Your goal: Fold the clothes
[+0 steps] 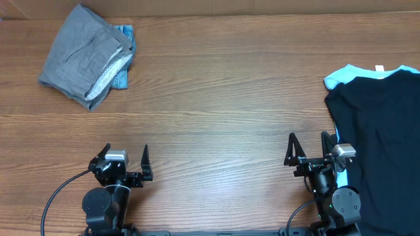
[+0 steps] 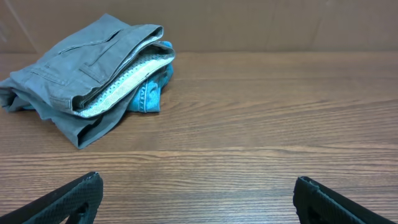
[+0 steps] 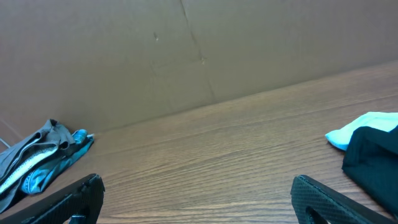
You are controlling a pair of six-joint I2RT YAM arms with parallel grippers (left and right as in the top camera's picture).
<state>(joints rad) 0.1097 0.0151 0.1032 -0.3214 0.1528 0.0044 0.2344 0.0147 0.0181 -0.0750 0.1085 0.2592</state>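
- Grey shorts (image 1: pixel 82 56) lie folded at the far left of the wooden table (image 1: pixel 223 98), with pale speckled lining showing along their right edge.
- Denim shorts (image 1: pixel 123 75) sit under the grey pair, with a blue edge poking out on the right.
- Black tee (image 1: pixel 377 137) lies spread at the right edge of the table, on top of a light-blue garment (image 1: pixel 348 73) that peeks out at its far corner.
- Left fingers (image 1: pixel 146 160) are spread wide and hold nothing, near the front edge, well apart from the shorts.
- Right fingers (image 1: pixel 289 151) are also spread wide and empty, just beside the tee.
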